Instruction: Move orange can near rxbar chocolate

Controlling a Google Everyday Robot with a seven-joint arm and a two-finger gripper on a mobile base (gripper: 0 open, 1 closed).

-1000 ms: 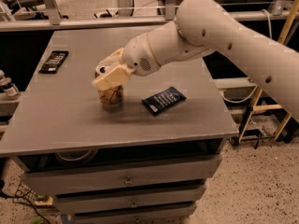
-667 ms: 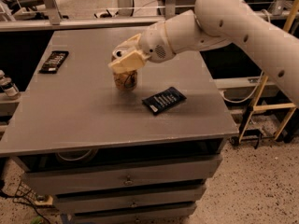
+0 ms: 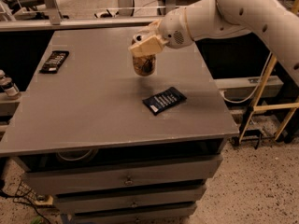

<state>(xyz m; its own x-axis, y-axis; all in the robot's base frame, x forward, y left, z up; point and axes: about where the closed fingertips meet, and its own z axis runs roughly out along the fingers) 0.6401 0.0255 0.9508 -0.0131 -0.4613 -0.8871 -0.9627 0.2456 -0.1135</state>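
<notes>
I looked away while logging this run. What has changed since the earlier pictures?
The gripper, shut on the orange can, has carried it to the right in the picture and toward the far edge of the table; it is now behind the blue bar. Nothing was let go. The black bar at far left and the blue bar stayed put.

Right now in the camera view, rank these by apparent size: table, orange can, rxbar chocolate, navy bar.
1. table
2. navy bar, though it lies nearer the camera
3. rxbar chocolate
4. orange can, partly hidden by the claw gripping it behind the navy bar, so its rank is unsure
</notes>
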